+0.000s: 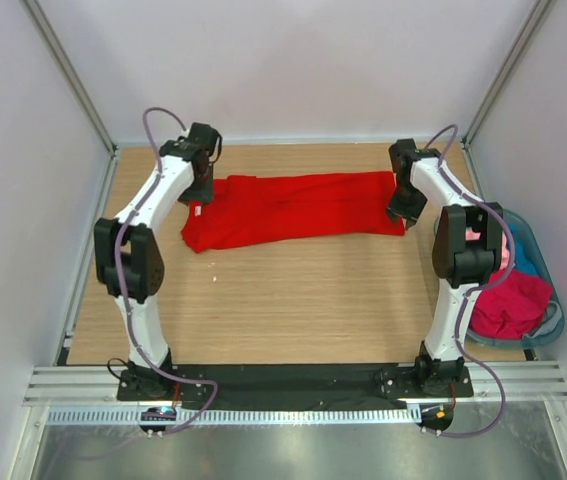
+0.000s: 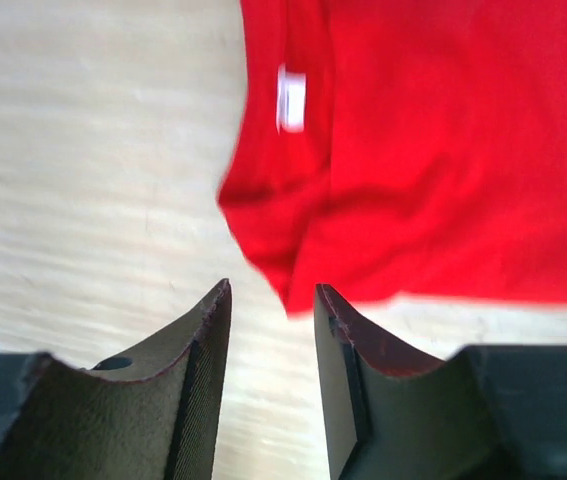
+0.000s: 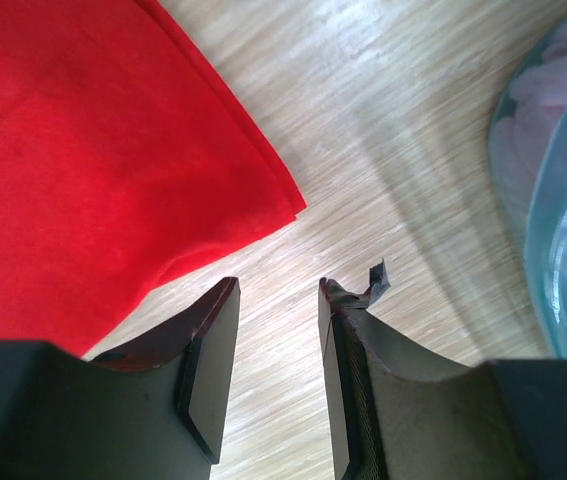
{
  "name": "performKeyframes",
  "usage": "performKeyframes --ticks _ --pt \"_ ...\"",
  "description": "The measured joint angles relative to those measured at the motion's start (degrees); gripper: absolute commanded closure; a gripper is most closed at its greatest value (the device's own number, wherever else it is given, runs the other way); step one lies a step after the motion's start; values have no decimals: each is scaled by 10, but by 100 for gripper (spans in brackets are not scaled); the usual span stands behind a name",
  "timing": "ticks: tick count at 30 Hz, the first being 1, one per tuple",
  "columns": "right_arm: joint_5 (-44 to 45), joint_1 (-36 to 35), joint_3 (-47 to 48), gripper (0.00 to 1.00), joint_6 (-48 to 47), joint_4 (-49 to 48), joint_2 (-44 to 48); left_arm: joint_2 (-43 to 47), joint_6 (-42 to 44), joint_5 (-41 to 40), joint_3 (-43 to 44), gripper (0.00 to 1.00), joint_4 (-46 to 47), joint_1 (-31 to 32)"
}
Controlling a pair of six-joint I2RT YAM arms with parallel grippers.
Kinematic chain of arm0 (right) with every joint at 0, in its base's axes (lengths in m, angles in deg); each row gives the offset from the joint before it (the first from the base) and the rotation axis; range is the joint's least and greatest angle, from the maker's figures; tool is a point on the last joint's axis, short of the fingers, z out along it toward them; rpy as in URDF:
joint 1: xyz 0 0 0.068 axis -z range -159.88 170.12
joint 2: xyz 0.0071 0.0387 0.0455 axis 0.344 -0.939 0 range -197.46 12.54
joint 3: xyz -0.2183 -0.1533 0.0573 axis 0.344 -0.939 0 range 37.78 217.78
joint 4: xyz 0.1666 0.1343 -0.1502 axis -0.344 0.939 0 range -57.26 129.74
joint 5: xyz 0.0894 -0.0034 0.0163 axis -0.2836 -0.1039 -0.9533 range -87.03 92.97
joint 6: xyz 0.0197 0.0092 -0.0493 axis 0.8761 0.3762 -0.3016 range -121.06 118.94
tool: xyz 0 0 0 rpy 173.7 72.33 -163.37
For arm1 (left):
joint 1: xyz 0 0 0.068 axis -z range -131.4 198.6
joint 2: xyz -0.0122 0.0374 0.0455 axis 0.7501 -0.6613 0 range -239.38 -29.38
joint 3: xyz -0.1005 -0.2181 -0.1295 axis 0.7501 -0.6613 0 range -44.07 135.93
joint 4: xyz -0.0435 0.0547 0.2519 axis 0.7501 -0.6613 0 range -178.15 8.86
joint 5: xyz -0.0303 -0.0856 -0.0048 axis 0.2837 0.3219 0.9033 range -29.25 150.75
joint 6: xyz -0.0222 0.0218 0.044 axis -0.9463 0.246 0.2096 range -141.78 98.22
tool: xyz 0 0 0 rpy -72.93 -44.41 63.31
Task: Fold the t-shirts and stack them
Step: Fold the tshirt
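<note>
A bright red t-shirt (image 1: 293, 210) lies folded lengthwise across the far part of the table, its white neck label (image 2: 291, 98) at the left end. My left gripper (image 1: 199, 188) is open and empty, just off the shirt's left end; in the left wrist view (image 2: 273, 295) a red corner (image 2: 293, 280) lies just beyond the fingertips. My right gripper (image 1: 404, 214) is open and empty beside the shirt's right end; the right wrist view (image 3: 278, 290) shows bare wood between the jaws and the shirt's corner (image 3: 273, 205) just ahead-left. Pink, teal and crimson shirts (image 1: 508, 300) lie in the basket.
A translucent blue-grey basket (image 1: 551, 300) sits at the table's right edge, next to the right arm; its rim shows in the right wrist view (image 3: 563, 190). White walls enclose the wooden table (image 1: 293, 300) on three sides.
</note>
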State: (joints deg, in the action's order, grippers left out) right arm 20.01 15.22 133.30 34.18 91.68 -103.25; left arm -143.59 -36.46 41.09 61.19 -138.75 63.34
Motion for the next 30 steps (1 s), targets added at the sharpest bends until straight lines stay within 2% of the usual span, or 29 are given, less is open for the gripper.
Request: performKeyframes --ticks 5,9,14,19,23,24,28,30 --pt "-1 0 -29 55 0 -17 0 115 -46 81 -161 56 17 -24" --pt "-1 2 -39 55 -5 -43 0 149 -80 135 -255 55 39 -28" --pt "0 4 -45 55 -13 -70 0 150 -111 169 -315 53 73 -28" --pt "0 5 -60 55 -24 -94 0 145 -122 165 -323 54 120 -28" --pt "2 5 -67 55 -33 -109 0 113 -123 156 -306 68 141 -28" --pt "3 5 -68 56 -35 -113 0 100 -123 152 -300 77 144 -28" --pt "9 5 -76 58 -40 -123 -2 66 -121 133 -295 97 141 -28" --pt "10 6 -83 60 -42 -131 -3 61 -117 123 -295 100 138 -29"
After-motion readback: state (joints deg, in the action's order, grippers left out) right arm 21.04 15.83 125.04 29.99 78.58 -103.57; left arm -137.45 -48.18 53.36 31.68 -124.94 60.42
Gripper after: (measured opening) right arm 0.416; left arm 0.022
